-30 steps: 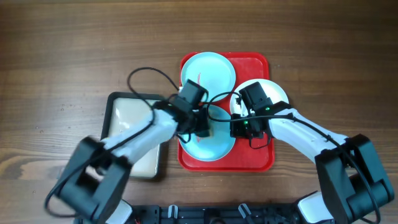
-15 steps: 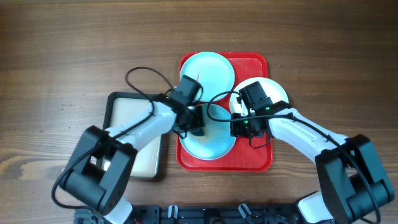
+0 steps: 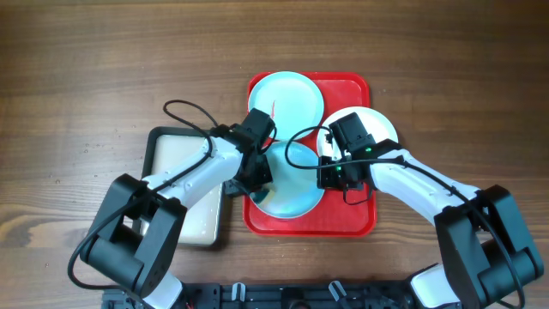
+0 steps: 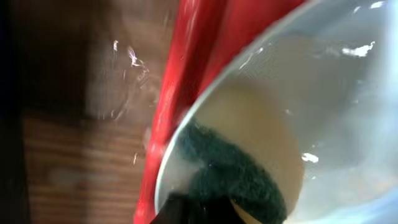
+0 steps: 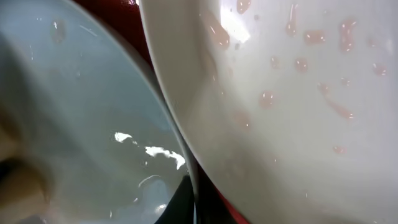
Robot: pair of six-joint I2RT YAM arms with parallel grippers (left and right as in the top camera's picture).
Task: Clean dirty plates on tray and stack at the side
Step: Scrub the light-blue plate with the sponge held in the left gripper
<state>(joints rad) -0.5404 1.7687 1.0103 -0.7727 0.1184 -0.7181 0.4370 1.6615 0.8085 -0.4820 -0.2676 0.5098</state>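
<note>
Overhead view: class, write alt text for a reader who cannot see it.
Two robot arms work on the nearer blue plate on a red tray: the left end effector presses a sponge at its left edge, the right end effector grips its right rim. A second blue plate and a white plate share the tray; a cream tray lies beside it.

Two pale blue plates [image 3: 286,99] [image 3: 298,182] and one white plate [image 3: 383,129] make three in all. There are two trays, one red tray [image 3: 353,221] and one cream tray [image 3: 176,159], plus one dark sponge [image 4: 239,180] and two robot arms [image 3: 193,176] [image 3: 420,184].
</note>
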